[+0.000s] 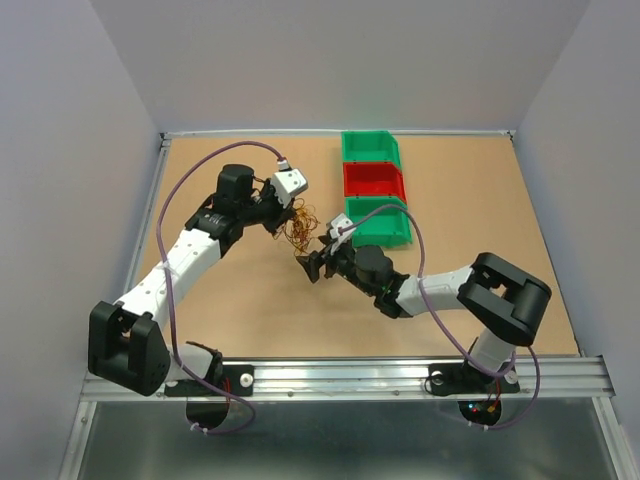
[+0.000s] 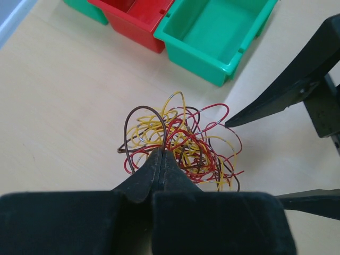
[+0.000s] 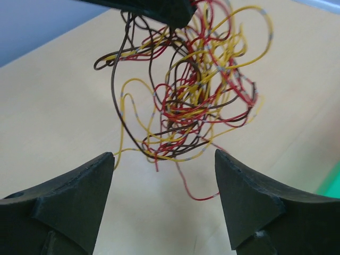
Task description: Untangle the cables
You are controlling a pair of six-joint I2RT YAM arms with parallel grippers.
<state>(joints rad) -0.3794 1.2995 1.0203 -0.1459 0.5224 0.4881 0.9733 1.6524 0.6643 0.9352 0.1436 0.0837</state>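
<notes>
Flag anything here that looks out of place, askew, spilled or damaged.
Nothing spilled or broken. The one mess is the cables: yellow, red and brown wires knotted in a clump, pinched by the shut left gripper. The right gripper stands open just beside them. The three bins sit in a tidy row.
</notes>
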